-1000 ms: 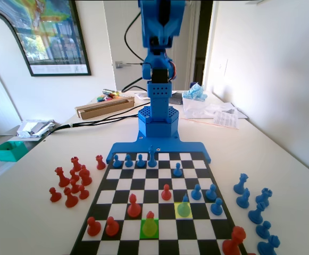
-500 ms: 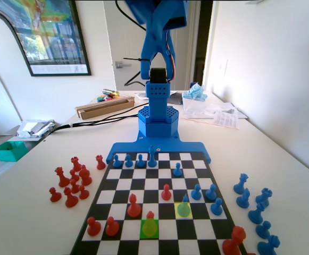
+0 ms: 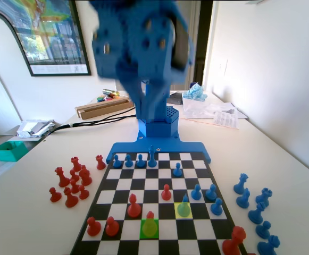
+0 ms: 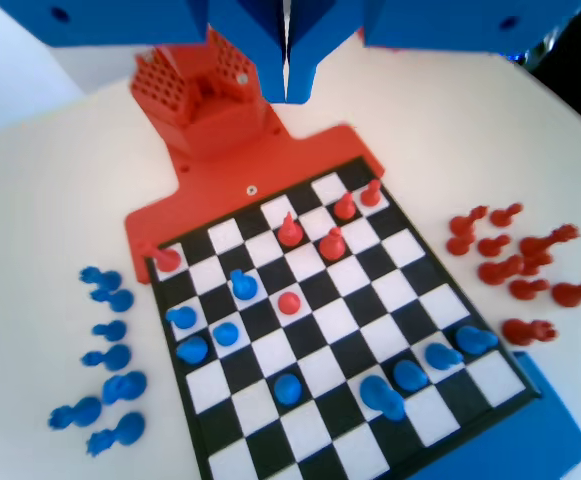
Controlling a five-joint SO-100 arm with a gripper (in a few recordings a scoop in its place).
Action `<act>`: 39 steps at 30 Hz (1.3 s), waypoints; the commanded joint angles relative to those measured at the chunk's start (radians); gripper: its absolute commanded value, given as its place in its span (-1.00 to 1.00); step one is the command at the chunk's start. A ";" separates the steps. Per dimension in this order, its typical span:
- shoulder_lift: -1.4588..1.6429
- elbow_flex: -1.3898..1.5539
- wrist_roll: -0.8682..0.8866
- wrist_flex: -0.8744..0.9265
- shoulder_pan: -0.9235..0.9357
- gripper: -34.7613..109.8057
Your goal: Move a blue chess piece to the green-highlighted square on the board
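Fingers (image 4: pixel 286 85) pressed together and empty high above the board (image 4: pixel 370 300), arm motion-blurred in fixed view, green-highlighted square (image 3: pixel 150 228) under a red pawn (image 3: pixel 150 217)

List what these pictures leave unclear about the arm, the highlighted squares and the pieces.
- Gripper, wrist view: the jaws look closed, tips meeting; upper part cut by the top edge.
- Blue arm, fixed view: motion-blurred.
- Green-highlighted square, fixed view: tint masks the colour of the piece on it.
- Blue chess piece on the yellow-highlighted square: tinted too.
- Board: near edge cropped.
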 commanded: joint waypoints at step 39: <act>-0.465 -0.078 -0.052 -0.247 -0.008 -0.30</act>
